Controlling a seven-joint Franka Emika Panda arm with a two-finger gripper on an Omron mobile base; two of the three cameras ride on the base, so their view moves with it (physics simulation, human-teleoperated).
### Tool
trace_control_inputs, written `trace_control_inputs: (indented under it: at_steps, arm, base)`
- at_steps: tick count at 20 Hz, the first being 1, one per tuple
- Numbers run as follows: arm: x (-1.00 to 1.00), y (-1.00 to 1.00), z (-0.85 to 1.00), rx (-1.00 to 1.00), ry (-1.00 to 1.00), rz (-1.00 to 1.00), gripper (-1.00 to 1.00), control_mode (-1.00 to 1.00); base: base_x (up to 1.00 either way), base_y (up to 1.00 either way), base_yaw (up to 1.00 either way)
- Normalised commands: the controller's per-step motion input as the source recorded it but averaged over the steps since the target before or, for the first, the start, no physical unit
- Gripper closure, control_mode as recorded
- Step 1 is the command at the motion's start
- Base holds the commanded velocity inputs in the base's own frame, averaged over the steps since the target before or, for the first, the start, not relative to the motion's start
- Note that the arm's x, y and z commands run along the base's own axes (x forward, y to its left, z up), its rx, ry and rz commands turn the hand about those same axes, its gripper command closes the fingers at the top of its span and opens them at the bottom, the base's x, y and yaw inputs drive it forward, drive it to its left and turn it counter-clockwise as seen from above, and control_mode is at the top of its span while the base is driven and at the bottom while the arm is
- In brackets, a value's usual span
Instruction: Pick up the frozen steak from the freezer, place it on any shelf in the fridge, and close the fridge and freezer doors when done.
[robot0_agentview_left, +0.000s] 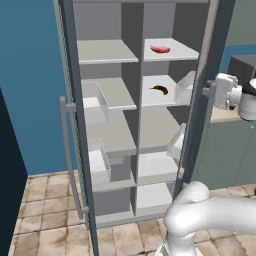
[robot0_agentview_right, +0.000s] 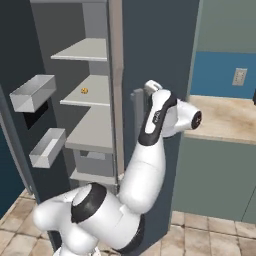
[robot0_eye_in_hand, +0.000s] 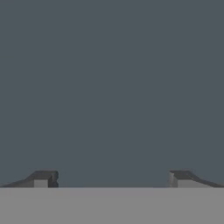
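The frozen steak, a pinkish-red oval, lies on the top shelf of the right-hand compartment, the fridge. One shelf below it is a dark brown curved item. The left-hand compartment, the freezer, stands open, its door swung out to the left. The right door is half open. My gripper is at that door's outer face, beside its handle. In the hand view my gripper is open with nothing in it, close to the flat slate-grey face.
Clear bins hang on the inner sides of both doors. A small orange item sits on a left-compartment shelf. A wooden counter over green-grey cabinets adjoins the unit on the right. The floor is tiled.
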Motion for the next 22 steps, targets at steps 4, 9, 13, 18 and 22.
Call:
trace_control_inputs:
  at_steps: [4, 9, 13, 18, 22]
  arm:
    - [0.62, 0.12, 0.02, 0.00, 0.04, -0.31, -1.00, -1.00]
    - [0.45, 0.05, 0.05, 0.00, 0.04, -0.29, -1.00, -1.00]
    - [0.40, 0.01, 0.18, 0.00, 0.06, -0.29, -1.00, -1.00]
    - [0.42, 0.00, 0.18, 0.00, 0.14, -0.25, -1.00, -1.00]
    - [0.56, 0.00, 0.01, 0.00, 0.16, -0.22, -1.00, -1.00]
  base:
    - [0.00, 0.00, 0.00]
    - [0.00, 0.00, 0.00]
    - [0.00, 0.00, 0.00]
    - [0.00, 0.00, 0.00]
    - [0.00, 0.00, 0.00]
